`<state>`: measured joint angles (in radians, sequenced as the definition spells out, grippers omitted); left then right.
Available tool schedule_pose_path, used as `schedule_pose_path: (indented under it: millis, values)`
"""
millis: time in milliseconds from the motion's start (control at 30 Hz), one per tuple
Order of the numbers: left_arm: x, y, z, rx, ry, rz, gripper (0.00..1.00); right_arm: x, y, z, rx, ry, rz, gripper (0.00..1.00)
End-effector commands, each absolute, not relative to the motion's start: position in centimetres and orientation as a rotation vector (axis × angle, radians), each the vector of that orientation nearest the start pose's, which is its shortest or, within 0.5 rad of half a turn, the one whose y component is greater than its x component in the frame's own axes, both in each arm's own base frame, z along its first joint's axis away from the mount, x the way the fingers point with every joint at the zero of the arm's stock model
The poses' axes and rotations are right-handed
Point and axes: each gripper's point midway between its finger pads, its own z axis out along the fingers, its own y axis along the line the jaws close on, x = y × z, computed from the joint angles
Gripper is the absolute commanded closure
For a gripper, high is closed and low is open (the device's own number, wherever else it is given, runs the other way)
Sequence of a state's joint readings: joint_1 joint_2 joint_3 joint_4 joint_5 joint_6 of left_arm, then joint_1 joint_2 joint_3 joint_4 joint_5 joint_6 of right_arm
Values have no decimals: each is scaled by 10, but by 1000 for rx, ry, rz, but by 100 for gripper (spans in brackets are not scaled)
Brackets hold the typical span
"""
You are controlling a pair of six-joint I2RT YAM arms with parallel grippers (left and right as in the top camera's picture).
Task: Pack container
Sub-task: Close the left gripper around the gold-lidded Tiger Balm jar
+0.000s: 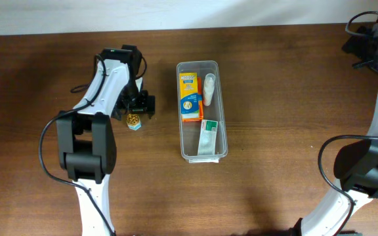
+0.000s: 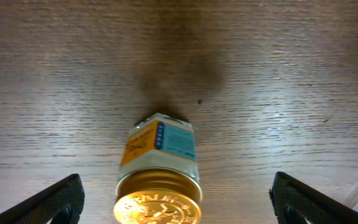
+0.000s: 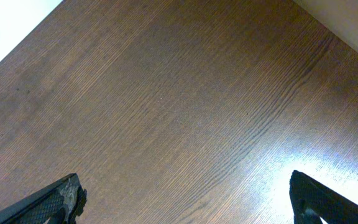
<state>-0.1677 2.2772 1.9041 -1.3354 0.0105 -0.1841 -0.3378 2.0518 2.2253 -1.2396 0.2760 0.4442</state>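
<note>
Straddling gold-lidded jar (image 2: 160, 163), left tool (image 2: 176, 186) gapes wide, not touching; container (image 1: 223, 98) off to its right. Right tool (image 3: 185, 186) wide over desk (image 3: 179, 93).

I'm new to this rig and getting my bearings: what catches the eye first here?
A clear container mid-table already holds an orange-yellow box. Left of it, the open left tool hovers over a gold-lidded jar on the wooden table.
</note>
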Motion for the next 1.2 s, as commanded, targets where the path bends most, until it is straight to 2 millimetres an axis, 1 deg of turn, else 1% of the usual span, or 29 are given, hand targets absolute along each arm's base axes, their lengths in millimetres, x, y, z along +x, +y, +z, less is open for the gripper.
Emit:
schedule_pose_path:
  millis: [0,333,433,467,533,900,1167]
  values:
    - [403,-67,41,-101,3259,39,4,446,-207,238,1080,2373,-341,2]
    - [402,-66,38,-136,3261,41,4,446,-207,238,1080,2373,-341,2]
    - [396,-66,32,-137,3282,45,4,446,-207,238,1079,2374,-341,2]
    - [391,-65,28,-138,3299,50,4,446,-207,238,1080,2373,-341,2]
    - [388,-65,26,-138,3308,53,4,446,-207,238,1080,2373,-341,2]
    - [395,-66,22,-136,3278,42,4,446,-207,238,1080,2373,-341,2]
    - [379,-64,13,-139,3335,57,4,446,-207,238,1079,2374,-341,2]
